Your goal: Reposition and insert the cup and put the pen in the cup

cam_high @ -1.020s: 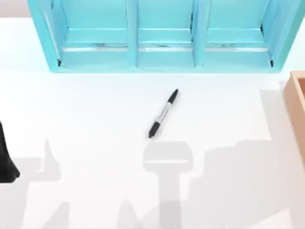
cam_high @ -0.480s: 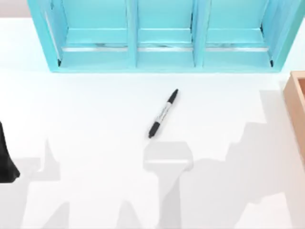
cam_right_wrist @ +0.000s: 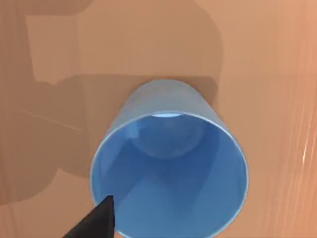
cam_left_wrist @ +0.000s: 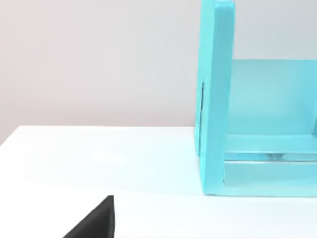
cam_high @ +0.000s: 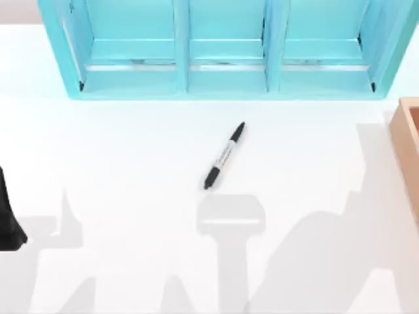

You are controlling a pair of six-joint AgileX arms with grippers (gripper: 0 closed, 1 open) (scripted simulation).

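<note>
The broad shadow on the right of the table (cam_high: 118,150) had swung and spread towards the near edge within a second, while the pen (cam_high: 224,156) lay unmoved on a slant in front of the shelf (cam_high: 222,46). This suggested the right arm was shifting over the box (cam_high: 407,150) at the table's right edge to collect the cup first. The cup (cam_right_wrist: 168,163) stood upright, mouth open, on the box floor directly beneath the right gripper (cam_right_wrist: 96,220), whose one visible dark tip overlapped the rim's edge in the wrist view. Contact could not be judged. Whether that gripper was open or closed could not be told, nor the left one's. The left arm (cam_high: 8,219) sat parked at the table's left edge. The cup looked not yet lifted.
</note>
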